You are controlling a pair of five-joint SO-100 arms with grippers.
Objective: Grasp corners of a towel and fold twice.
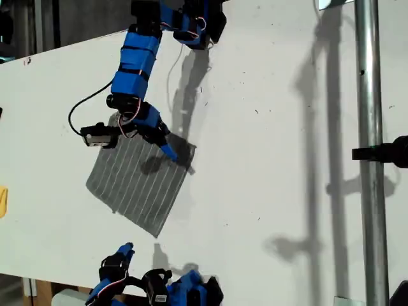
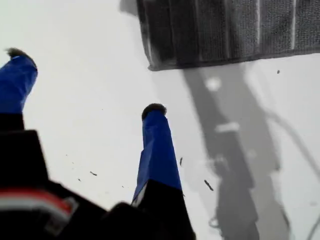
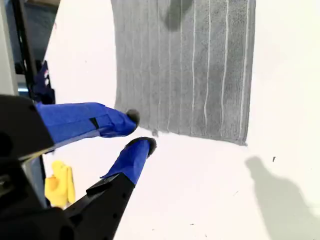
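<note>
One grey striped towel [image 1: 140, 185] lies flat on the white tabletop [image 1: 268, 159], turned diagonal, stripes running toward the exterior view's lower left (one corner [image 1: 156, 234] points at its bottom edge). My first gripper [image 1: 162, 145] hovers by the far edge, jaws wide apart. My second gripper [image 1: 124, 248] sits beside a near corner, jaws slightly apart. A yellow object [image 1: 2, 203] lies well apart.
</note>
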